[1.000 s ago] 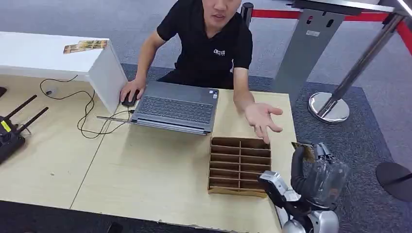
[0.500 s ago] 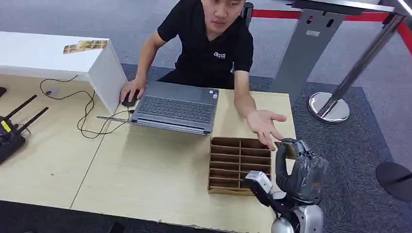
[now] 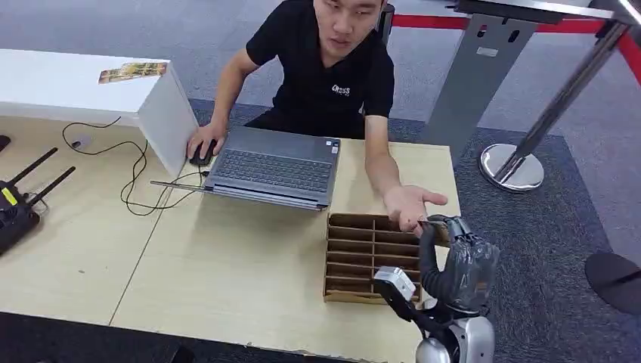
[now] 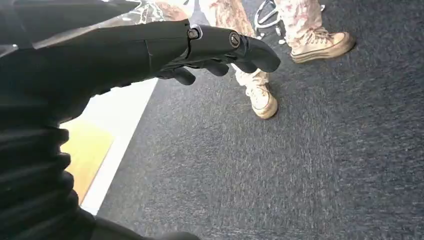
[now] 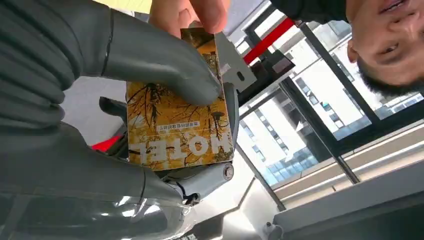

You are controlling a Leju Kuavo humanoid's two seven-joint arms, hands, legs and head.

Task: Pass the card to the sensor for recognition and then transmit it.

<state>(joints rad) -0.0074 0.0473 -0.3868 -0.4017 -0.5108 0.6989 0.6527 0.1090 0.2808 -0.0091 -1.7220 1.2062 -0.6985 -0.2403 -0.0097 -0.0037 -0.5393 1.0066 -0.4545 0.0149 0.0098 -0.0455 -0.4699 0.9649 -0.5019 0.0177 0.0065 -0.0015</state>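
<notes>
In the right wrist view my right hand (image 5: 115, 100) pinches a yellow-orange card (image 5: 180, 125) printed HOTEL, my thumb (image 5: 160, 60) pressed on its face. A person's fingers (image 5: 190, 12) touch the card's far end. The head view has my right hand (image 3: 457, 261) raised over the table's right edge, just past the cardboard divider box (image 3: 370, 257), with the person's open palm (image 3: 412, 203) right at its fingertips. The card (image 3: 437, 225) shows there only as a thin edge. My left hand (image 4: 200, 45) hangs over dark carpet and holds nothing.
A laptop (image 3: 272, 166) lies open behind the divider box, the person's other hand on a mouse (image 3: 200, 155) beside it. A white box (image 3: 91, 87) with another card on it (image 3: 132, 72), cables and a black router (image 3: 15, 208) stand left. A stanchion base (image 3: 514, 166) stands right.
My right hand has moved left and forward with the card, up to the person's palm. The person's hand has come down and back to meet it.
</notes>
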